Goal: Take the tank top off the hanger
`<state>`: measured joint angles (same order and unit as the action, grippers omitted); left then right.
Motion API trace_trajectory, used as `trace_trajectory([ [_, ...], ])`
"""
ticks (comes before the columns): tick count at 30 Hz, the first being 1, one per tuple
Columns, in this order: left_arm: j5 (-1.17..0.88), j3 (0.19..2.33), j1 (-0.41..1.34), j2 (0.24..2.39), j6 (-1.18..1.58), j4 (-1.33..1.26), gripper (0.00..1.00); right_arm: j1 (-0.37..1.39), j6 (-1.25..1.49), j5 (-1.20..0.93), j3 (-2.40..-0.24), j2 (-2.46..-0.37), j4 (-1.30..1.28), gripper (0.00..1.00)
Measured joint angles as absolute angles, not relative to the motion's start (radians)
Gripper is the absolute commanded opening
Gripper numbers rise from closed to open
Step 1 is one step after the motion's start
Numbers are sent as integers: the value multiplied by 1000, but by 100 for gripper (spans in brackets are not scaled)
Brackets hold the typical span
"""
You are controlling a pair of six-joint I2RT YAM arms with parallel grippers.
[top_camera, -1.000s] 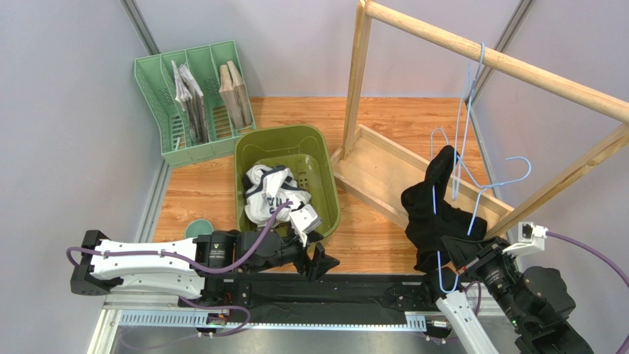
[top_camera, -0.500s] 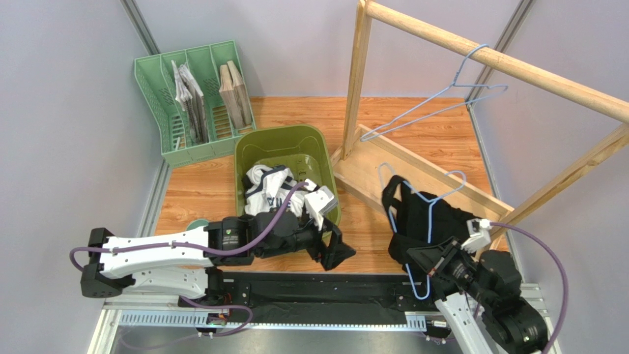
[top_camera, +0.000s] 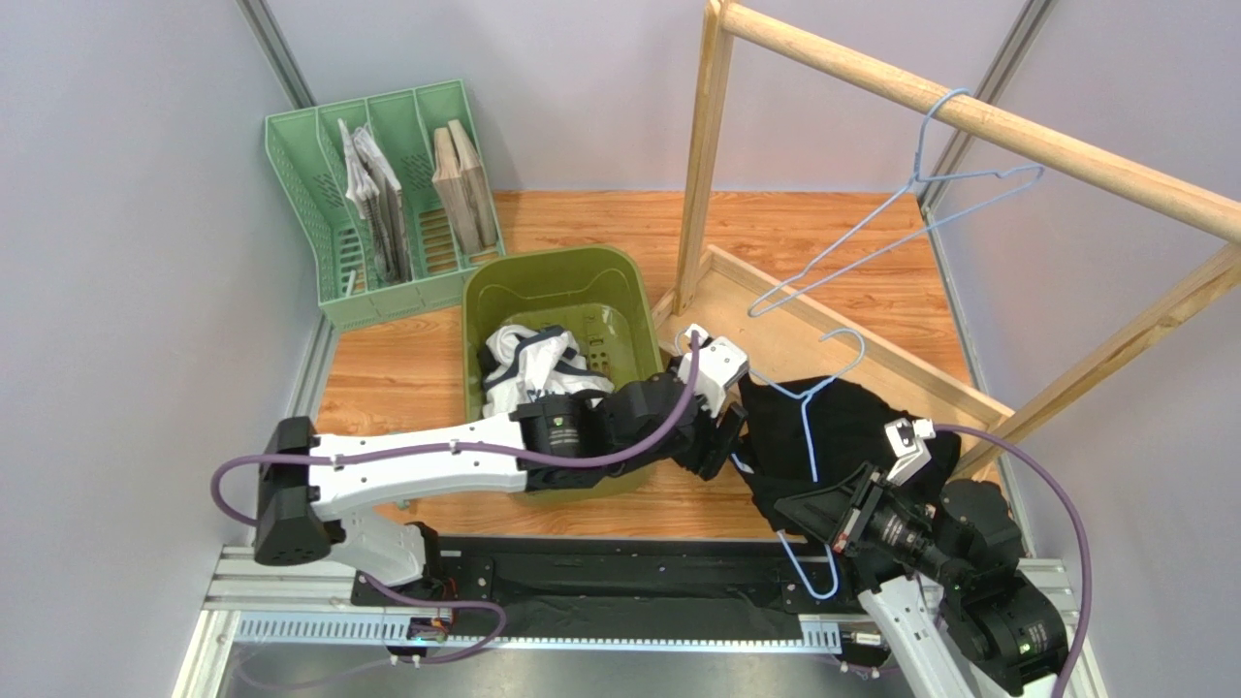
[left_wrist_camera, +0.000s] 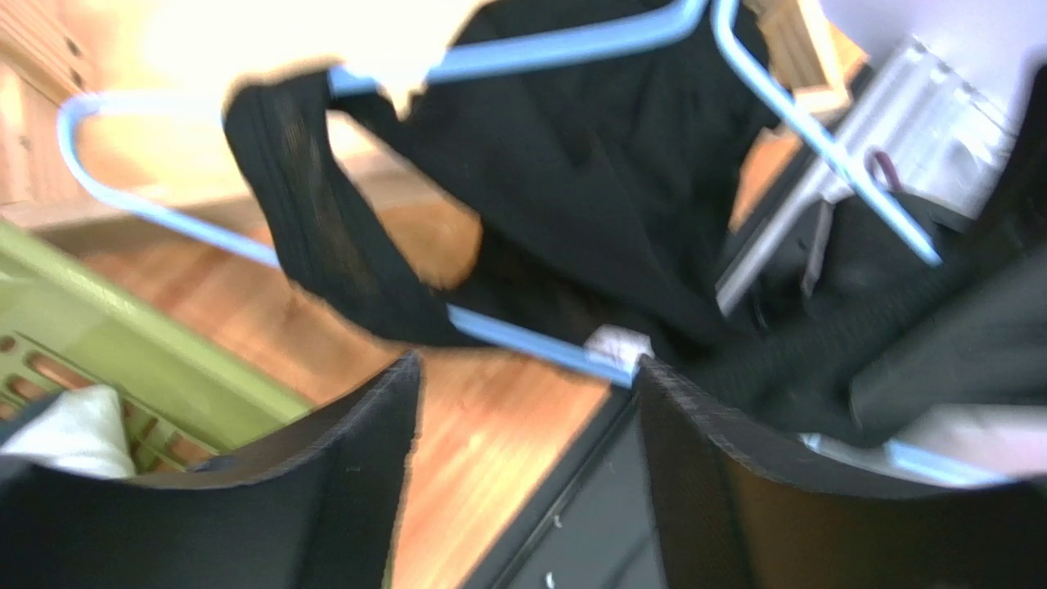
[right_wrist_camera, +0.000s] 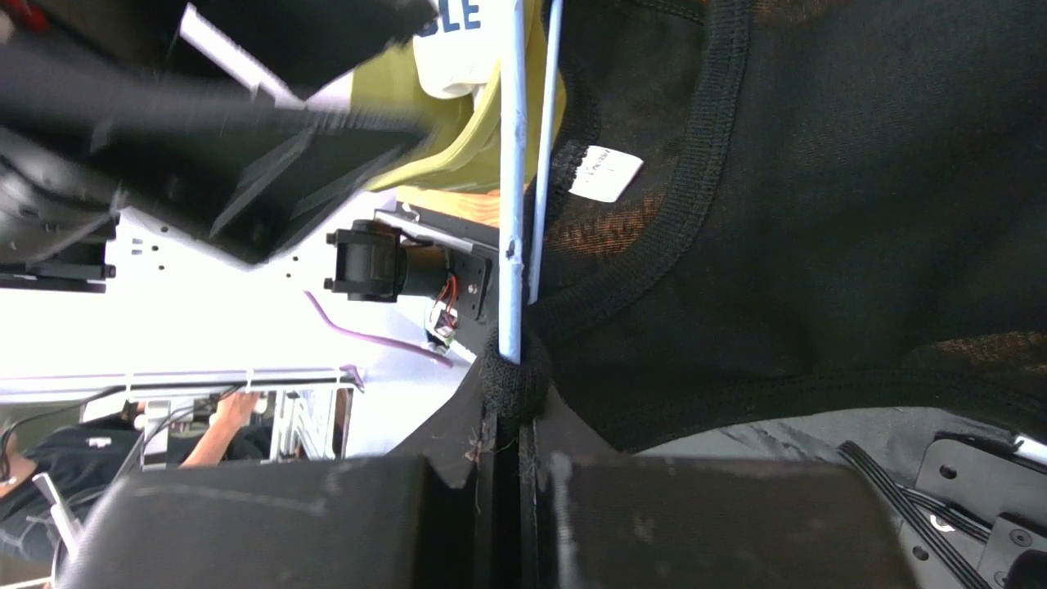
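Tank top [top_camera: 874, 444] ×1 | clothed hanger [top_camera: 810, 418] ×1 | bare hanger [top_camera: 918, 181] ×1

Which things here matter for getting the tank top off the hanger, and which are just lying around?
For the job: black tank top, blue hanger inside it, right end effector clamping that hanger, left end effector open near the top.

Just lying about: green basket, white clothes in it, green file rack, wooden rail, spare hanger on the rail.

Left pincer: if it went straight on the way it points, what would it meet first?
Probably the black tank top on the blue hanger: both sit straight ahead of the open left pincer. Depth is unclear.
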<state>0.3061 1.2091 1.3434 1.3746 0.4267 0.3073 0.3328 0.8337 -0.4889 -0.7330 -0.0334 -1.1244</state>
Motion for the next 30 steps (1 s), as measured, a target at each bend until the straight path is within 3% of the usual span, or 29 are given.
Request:
trace_trajectory([
  [4, 341, 1296, 1310, 1473, 405, 321, 57, 333, 828, -500, -733, -29, -1128, 0],
  [17, 376, 1316, 1252, 1552, 406, 331, 48, 333, 806, -517, -757, -16, -1180, 0],
  [21, 372, 1317, 1234, 1577, 408, 332, 30, 333, 806, -520, -789, -16, -1200, 0],
  [23, 370, 1317, 1221, 1581, 406, 334, 15, 333, 803, -523, -804, -16, -1211, 0],
  [24, 369, 1318, 1213, 1581, 405, 334, 2, 333, 802, -524, -811, -16, -1218, 0],
  [30, 366, 1362, 1151, 1581, 387, 371, 0, 333, 788, -524, -844, -16, -1255, 0],
])
